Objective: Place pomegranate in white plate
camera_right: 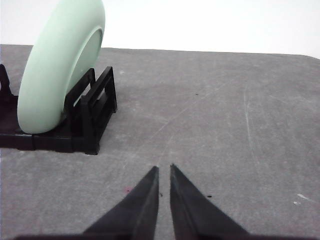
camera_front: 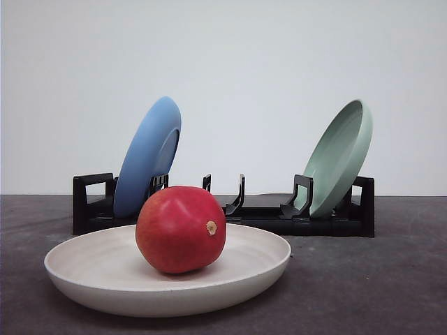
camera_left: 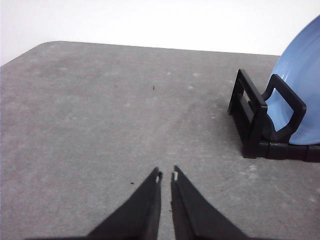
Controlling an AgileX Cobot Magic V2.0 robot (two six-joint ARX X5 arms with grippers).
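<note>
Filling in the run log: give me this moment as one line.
pomegranate: in white plate | left end effector: shut, empty | right end effector: shut, empty | blue plate, green plate: in rack

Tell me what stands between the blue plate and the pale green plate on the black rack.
In the front view, only empty black divider posts stand between the blue plate and the pale green plate.
</note>
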